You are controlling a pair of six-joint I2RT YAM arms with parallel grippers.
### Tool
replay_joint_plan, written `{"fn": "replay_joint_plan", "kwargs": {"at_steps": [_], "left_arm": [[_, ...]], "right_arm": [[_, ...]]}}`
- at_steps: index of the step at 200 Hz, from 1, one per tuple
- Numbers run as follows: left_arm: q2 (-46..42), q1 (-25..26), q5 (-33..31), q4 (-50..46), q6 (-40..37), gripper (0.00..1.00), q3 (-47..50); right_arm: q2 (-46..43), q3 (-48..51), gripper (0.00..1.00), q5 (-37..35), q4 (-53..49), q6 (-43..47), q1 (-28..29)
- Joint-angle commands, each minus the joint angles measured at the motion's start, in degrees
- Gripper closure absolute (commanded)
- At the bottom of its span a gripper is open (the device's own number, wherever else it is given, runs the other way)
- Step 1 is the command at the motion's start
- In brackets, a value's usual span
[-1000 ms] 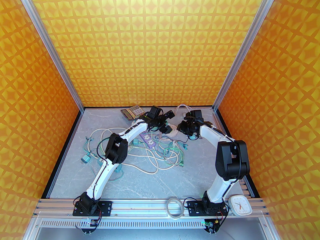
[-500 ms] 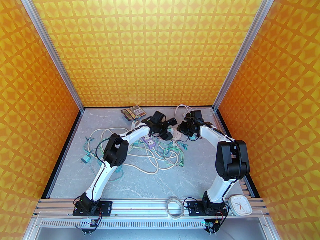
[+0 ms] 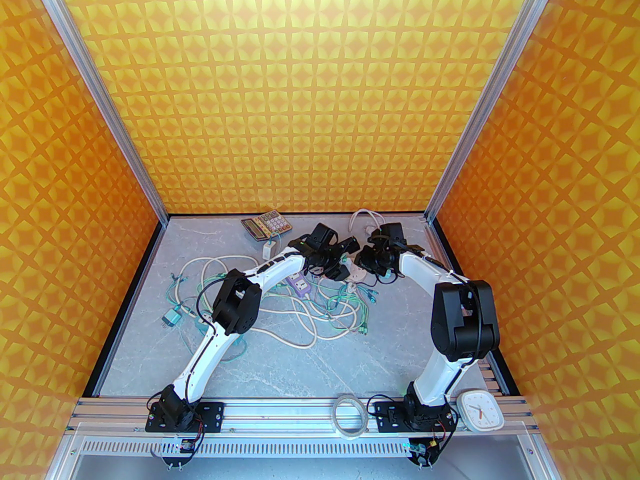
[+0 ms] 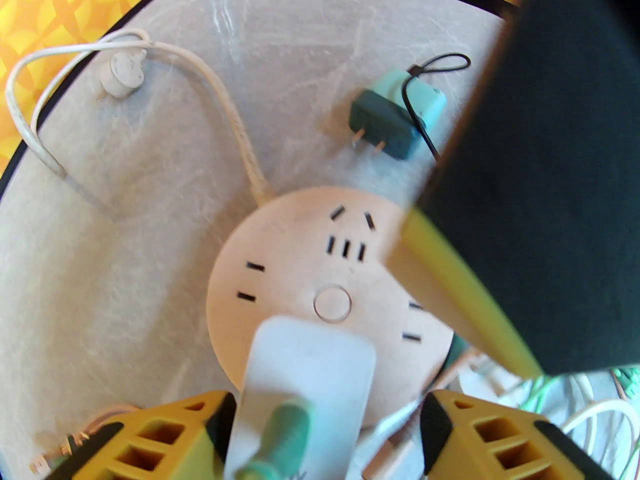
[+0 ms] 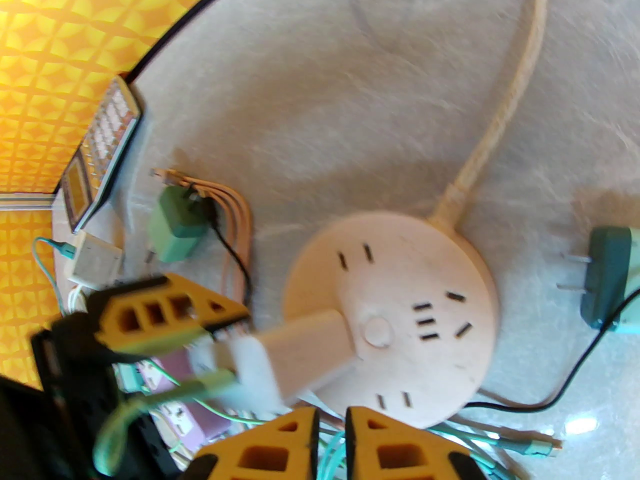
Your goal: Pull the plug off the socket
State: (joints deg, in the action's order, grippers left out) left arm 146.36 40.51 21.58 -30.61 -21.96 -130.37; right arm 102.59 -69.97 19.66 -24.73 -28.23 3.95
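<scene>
White plug [image 4: 310, 363] seated in the round socket [image 4: 300, 278], far middle of the table [image 3: 280, 368].
The left gripper [image 4: 325, 413] straddles the plug, jaws apart and not clamped. The right gripper [image 5: 332, 443] sits at the socket's rim, fingers pressed nearly together with nothing seen between them. The calculator [image 5: 100, 148] markings are too blurred to read.

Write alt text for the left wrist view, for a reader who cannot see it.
A white plug sits in a round socket on a table, between the open yellow fingers of the left hand. A dark green plug lies loose behind it.
</scene>
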Motion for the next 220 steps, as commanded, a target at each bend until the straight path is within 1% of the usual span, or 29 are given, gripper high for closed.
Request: {"fn": "replay_joint_plan", "kwargs": {"at_steps": [1, 7, 18, 36, 39, 44, 58, 69, 74, 85, 97, 112, 126, 133, 147, 181, 195, 209, 220], "left_arm": [[2.4, 0.4, -0.9, 0.0, -1.2, 0.42, -2.6], [2.6, 0.5, -1.0, 0.1, -1.4, 0.43, -2.8], [2.9, 0.7, -1.2, 0.2, -2.0, 0.52, -3.2], [3.0, 1.1, -2.3, 0.4, -2.5, 0.63, -3.2], [3.0, 1.2, -2.5, 0.5, -2.5, 0.67, -3.2], [3.0, 1.2, -2.9, 0.6, -2.4, 0.71, -3.2], [2.4, 1.2, -4.3, 1.1, -1.7, 0.72, -2.4], [1.2, 1.2, -5.5, 2.2, -1.3, 0.77, -0.7], [0.6, 1.2, -6.5, 2.7, -1.0, 0.81, 0.1], [-0.8, 1.2, -9.1, 4.2, -0.4, 0.84, 2.2], [-2.5, 1.1, -12.0, 6.2, 0.4, 0.89, 4.8], [-3.8, 1.1, -15.1, 6.5, 2.0, 0.94, 6.3], [-4.7, 1.1, -17.1, 5.8, 3.8, 0.95, 7.1], [-5.1, 1.1, -18.3, 5.6, 5.2, 0.98, 7.6], [-5.9, 1.1, -19.4, 4.8, 7.6, 1.0, 8.5], [-6.8, 1.3, -19.9, 3.2, 12.6, 0.99, 9.9], [-6.9, 1.4, -19.9, 3.5, 13.8, 0.99, 10.7], [-7.0, 1.5, -19.9, 4.4, 14.2, 0.99, 11.3], [-6.9, 1.6, -19.9, 4.4, 14.5, 1.0, 11.4]], "right_arm": [[-2.4, 1.3, 0.82, -1.4, -0.9, -0.2, -0.9], [-2.5, 1.5, 0.83, -1.4, -0.9, -0.1, -1.1], [-2.6, 1.6, 0.82, -1.1, -0.9, -0.1, -1.2], [-2.7, 1.8, 0.83, -0.9, -0.8, -0.1, -1.4], [-2.7, 1.9, 0.83, -0.9, -0.8, -0.1, -1.4], [-2.7, 1.8, 0.82, -0.9, -0.8, -0.1, -1.5], [-2.8, 1.9, 0.82, -0.8, -0.6, -0.2, -1.5], [-2.9, 1.9, 0.82, -0.5, -0.6, -0.1, -1.5], [-2.9, 1.9, 0.82, -0.2, -0.3, -0.2, -1.5], [-2.8, 1.8, 0.82, 0.5, 0.0, -0.2, -1.4], [-2.8, 1.9, 0.82, 1.3, 0.7, -0.4, -1.4], [-2.5, 2.0, 0.83, 2.5, 1.8, -0.8, -1.4], [-2.1, 1.9, 0.87, 3.8, 3.2, -1.7, -1.4], [-1.7, 1.8, 0.89, 4.5, 4.0, -2.2, -1.4], [-0.6, 1.6, 1.0, 5.8, 5.7, -3.7, -1.3], [4.2, -1.0, 1.0, 6.6, 7.9, -7.4, -1.2], [8.2, -3.2, 1.0, 8.4, 8.3, -8.8, -1.2], [11.7, -4.6, 1.0, 11.7, 10.3, -10.8, -1.2], [13.0, -5.1, 1.0, 12.2, 12.0, -11.9, -1.1]]}}
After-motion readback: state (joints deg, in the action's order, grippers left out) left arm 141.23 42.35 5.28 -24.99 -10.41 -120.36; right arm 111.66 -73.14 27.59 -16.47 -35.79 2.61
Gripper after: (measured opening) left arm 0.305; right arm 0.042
